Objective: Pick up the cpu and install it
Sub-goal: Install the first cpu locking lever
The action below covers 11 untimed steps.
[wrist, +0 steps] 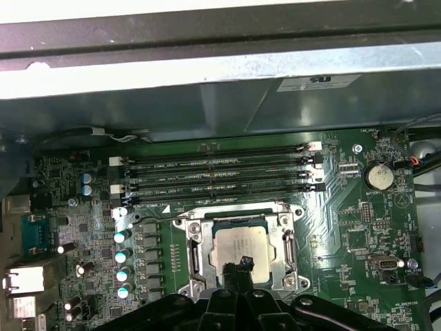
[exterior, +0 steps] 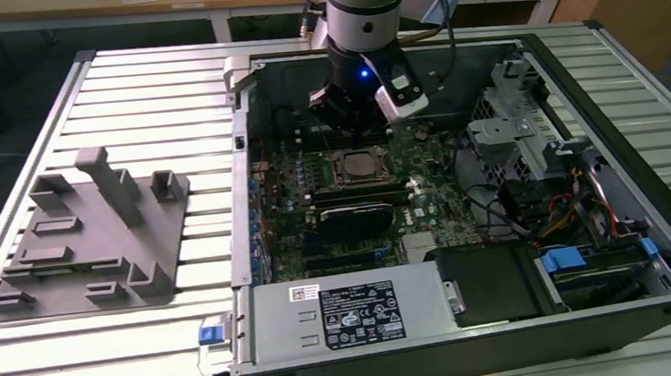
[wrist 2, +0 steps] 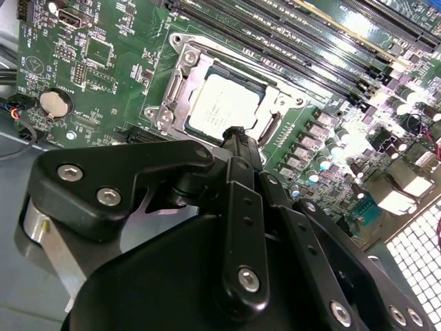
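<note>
Flat silvery square cpu (wrist: 241, 243) is seated in the black-framed metal socket (wrist: 191, 249). The black hand (wrist: 242, 265) is held just above it, fingers together and empty. Flush, level seating should be verified.

An open computer case (exterior: 505, 354) lay on the counter (exterior: 85, 351). A grey fixture block (exterior: 89, 252) stood beside it, at the exterior view's left. Memory slots (wrist: 220, 177) ran across the motherboard (wrist: 351, 207).

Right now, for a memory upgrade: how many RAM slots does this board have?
8 RAM slots, parallel, four between the cpu and the case wall and four on the cpu's other side; some are partly hidden in the exterior view.
</note>
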Each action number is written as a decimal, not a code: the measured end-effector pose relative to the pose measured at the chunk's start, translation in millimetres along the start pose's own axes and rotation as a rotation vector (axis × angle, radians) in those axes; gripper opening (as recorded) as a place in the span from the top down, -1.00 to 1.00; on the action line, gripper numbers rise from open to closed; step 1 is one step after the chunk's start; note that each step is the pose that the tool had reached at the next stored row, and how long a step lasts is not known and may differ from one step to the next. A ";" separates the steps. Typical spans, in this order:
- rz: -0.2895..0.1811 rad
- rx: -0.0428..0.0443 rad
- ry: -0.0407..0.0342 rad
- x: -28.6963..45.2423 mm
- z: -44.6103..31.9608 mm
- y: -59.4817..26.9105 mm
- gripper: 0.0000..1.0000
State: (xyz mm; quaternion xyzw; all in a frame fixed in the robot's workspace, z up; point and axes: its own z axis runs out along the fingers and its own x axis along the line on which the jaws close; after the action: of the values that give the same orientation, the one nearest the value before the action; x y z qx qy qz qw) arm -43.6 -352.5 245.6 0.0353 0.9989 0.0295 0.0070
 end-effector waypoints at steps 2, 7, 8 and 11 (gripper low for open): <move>0.000 0.0001 0.0001 1.1 0.0 -0.1 0.79; 0.000 0.0000 0.0000 4.0 -0.1 -0.3 0.79; 0.000 0.0000 0.0000 4.6 -0.1 -0.4 0.79; 0.000 0.0000 0.0000 6.4 -0.1 -0.5 0.79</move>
State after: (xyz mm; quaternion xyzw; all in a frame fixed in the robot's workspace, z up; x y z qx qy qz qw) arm -50.0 -352.6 245.6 0.0354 0.9989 0.0295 0.0070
